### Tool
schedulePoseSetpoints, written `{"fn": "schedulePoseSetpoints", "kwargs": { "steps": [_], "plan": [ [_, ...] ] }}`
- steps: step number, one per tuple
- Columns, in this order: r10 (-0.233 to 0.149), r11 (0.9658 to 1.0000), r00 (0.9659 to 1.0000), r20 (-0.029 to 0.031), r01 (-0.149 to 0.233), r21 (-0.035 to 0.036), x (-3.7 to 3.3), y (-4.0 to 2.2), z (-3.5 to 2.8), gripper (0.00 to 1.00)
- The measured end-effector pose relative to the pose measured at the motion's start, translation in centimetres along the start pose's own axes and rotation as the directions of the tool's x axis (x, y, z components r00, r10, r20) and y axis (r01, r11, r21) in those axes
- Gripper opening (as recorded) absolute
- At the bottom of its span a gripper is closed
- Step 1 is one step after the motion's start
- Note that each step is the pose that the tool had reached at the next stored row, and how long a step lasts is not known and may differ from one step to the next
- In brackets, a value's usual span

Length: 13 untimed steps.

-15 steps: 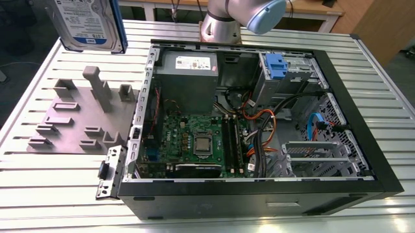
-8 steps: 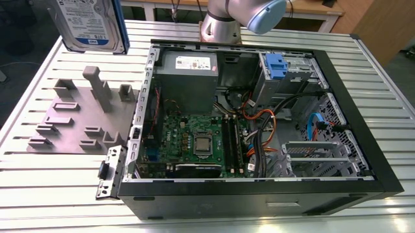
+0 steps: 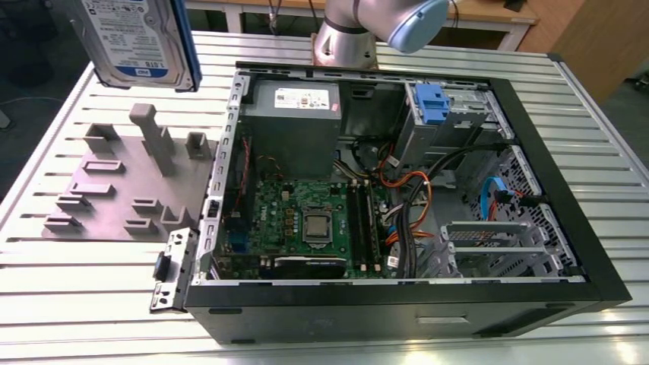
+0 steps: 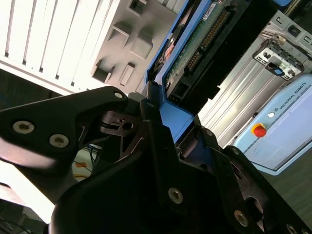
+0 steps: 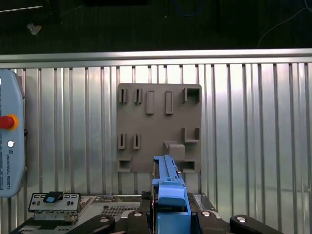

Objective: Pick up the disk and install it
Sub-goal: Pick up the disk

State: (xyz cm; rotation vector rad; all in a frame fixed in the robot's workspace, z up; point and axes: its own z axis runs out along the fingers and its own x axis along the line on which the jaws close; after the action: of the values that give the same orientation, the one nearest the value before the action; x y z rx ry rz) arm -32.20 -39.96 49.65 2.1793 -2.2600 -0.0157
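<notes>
Pickup done: tool [image 5: 170, 217] clamped on hard disk [image 3: 137, 38], held high at upper left of exterior view above grey fixture [image 3: 112, 205], w/ install into PC case [image 3: 406, 315] not yet done

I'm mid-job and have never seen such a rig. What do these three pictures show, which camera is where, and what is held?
This is one robot arm with a gripper. The exterior view comes from a camera off the arm, looking down on a ribbed metal table. On it lie a grey holder plate and an open computer case. Both wrist views come from cameras riding near the gripper. The gripper is shut on the disk, by its blue bracket. In the exterior view the disk hangs in the air over the holder plate, outside the computer case. So it is picked up, not yet installed.
</notes>
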Motion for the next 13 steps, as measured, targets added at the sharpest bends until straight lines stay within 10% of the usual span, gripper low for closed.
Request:
{"fn": "schedulePoseSetpoints", "kwargs": {
  "steps": [13],
  "plan": [
    [0.000, 1.0000, 1.0000, 0.0000, 0.000, 0.0000, 0.26, -0.15, 0.03, 0.36]
  ]
}}
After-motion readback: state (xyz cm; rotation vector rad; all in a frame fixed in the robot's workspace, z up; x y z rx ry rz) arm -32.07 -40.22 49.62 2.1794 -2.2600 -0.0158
